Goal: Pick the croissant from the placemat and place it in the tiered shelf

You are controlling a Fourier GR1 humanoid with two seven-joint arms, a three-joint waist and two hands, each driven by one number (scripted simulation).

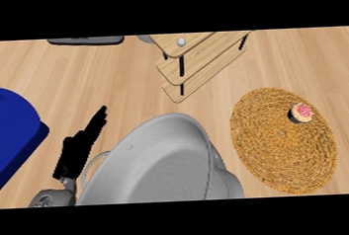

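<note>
Wooden counter (73, 79): pale planks fill the head view, and everything here lies on them.
Woven placemat (281, 154): round and straw-coloured, flat on the counter at the right of the view, well apart from my left hand.
Pastry (302, 112): the task's thing is small and round, with a pink top and a dark side, more a little cake than a croissant. It sits on the placemat's upper right part, near the rim, with nothing touching it.
Tiered shelf (204, 59): light wooden boards stepped one below another on black posts, at the top middle, up and to the left of the placemat and apart from it.
White knob (180, 41): a tiny pale thing on the shelf's top board, too small to name.
Left hand (78, 151): black, at the lower left. My fingers are straight and pressed together, pointing up the counter, and they hold nothing.
Right hand: hidden from this view, so I cannot tell how its fingers stand.
Grey shape (165, 164): large and rounded with a raised rim, at the lower middle just right of my left hand. It is a cooking pot.
Blue block (10, 136): round-cornered, cut by the left edge.
Dark slab (86, 41): flat, at the top left.
</note>
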